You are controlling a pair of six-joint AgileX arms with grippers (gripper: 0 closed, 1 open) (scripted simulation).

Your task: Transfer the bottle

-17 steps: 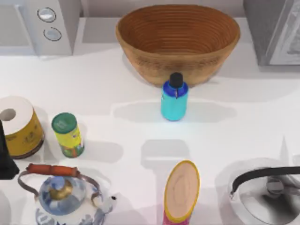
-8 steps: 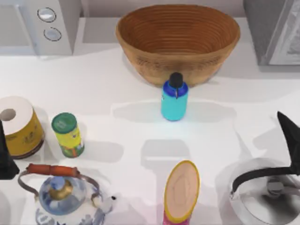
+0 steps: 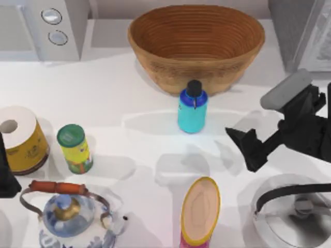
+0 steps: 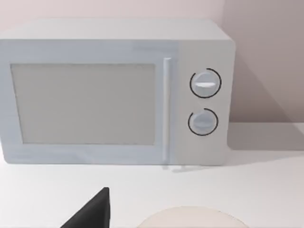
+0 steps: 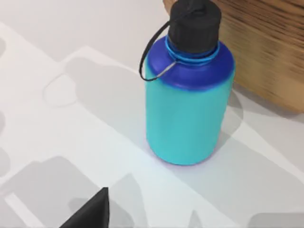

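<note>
No legible text, labels or numbers anywhere.

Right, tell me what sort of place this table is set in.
Most likely a kitchen counter, in a rendered scene. A microwave with two dials stands at the back, a patterned kettle and a steel kettle sit at the front, and a woven basket stands behind the bottle.

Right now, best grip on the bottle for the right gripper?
Probably the cyan body of the bottle, below the dark blue shoulder: it stands upright and the wall is straight there. Come in level from the table's right, where the right gripper already is; the basket stands close behind it, and the cap is narrow, with a loop hanging off it.
</note>
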